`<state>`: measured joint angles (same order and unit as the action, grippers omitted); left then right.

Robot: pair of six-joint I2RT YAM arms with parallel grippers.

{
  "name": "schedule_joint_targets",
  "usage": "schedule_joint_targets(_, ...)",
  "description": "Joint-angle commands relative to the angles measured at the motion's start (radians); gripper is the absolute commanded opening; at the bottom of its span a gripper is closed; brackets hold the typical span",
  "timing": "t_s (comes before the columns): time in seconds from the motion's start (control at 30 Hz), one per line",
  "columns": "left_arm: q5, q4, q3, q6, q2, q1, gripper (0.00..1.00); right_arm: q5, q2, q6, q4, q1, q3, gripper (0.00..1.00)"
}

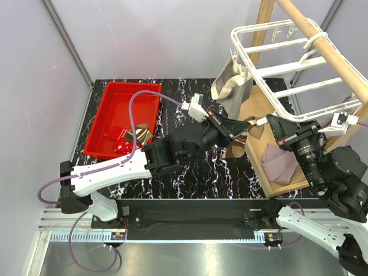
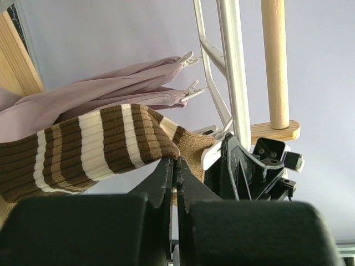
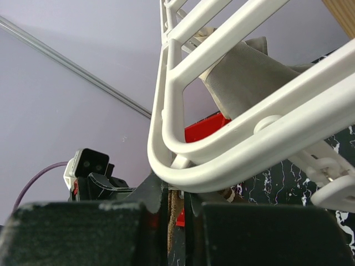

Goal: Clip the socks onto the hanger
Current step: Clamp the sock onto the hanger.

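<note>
A brown-and-cream striped sock (image 2: 105, 144) is being pinched near its cuff by the left gripper (image 2: 175, 166), whose fingers are being pressed together on the fabric. The cuff is being held up at a white clip (image 2: 213, 154) under the hanger (image 2: 236, 72). That clip is being squeezed by the right gripper (image 3: 176, 199), its jaws nearly together. Mauve socks (image 2: 111, 88) are being held by clips farther along the frame, and a beige-grey sock (image 1: 230, 86) is being carried at its far corner. The hanger is being borne by a wooden pole (image 1: 328, 49). A red sock (image 1: 118, 138) and a second striped sock (image 1: 141, 134) are being held in the red tub (image 1: 123, 112), well to the left.
</note>
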<state>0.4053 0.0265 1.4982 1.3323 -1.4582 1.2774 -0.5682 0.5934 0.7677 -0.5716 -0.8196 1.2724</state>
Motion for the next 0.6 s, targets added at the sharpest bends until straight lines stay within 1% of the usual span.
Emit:
schedule_joint_targets(0.0,0.036,-0.068,0.050,-0.016,0.009,0.007,0.00,0.065,0.003,0.008,-0.031,-0.004,-0.024,0.07)
schedule_joint_targets(0.07,0.040,-0.071,0.051,-0.019,0.009,0.007,0.00,0.065,-0.003,0.010,-0.037,-0.004,-0.024,0.18)
schedule_joint_targets(0.1,0.040,-0.073,0.053,-0.021,0.004,0.007,0.00,0.068,-0.006,0.010,-0.039,-0.004,-0.024,0.30)
schedule_joint_targets(0.13,0.043,-0.071,0.054,-0.024,0.004,0.007,0.00,0.070,-0.012,0.008,-0.040,-0.004,-0.024,0.34)
schedule_joint_targets(0.23,0.053,-0.066,0.054,-0.030,-0.001,0.005,0.00,0.076,-0.015,-0.001,-0.051,-0.004,-0.015,0.44)
schedule_joint_targets(0.27,0.058,-0.059,0.053,-0.031,-0.001,0.005,0.01,0.077,-0.015,-0.004,-0.057,-0.004,-0.007,0.45)
schedule_joint_targets(0.3,0.067,-0.053,0.051,-0.028,-0.001,0.004,0.10,0.076,-0.018,-0.005,-0.072,-0.006,-0.001,0.47)
schedule_joint_targets(0.33,0.072,-0.050,0.051,-0.030,-0.001,0.004,0.16,0.079,-0.018,-0.011,-0.082,-0.004,0.005,0.54)
schedule_joint_targets(0.4,0.090,-0.033,0.051,-0.047,-0.002,0.002,0.29,0.088,-0.015,-0.019,-0.117,-0.004,0.030,0.64)
schedule_joint_targets(0.43,0.095,-0.030,0.050,-0.062,-0.001,0.000,0.37,0.108,-0.014,-0.034,-0.132,-0.004,0.038,0.76)
schedule_joint_targets(0.5,0.118,-0.001,0.053,-0.100,-0.001,0.000,0.46,0.126,-0.010,-0.053,-0.187,-0.006,0.074,0.85)
schedule_joint_targets(0.53,0.121,0.007,0.048,-0.119,-0.001,-0.001,0.52,0.136,-0.009,-0.073,-0.207,-0.006,0.090,0.89)
schedule_joint_targets(0.57,0.121,-0.003,0.043,-0.143,0.001,-0.001,0.55,0.157,-0.009,-0.082,-0.244,-0.004,0.125,0.95)
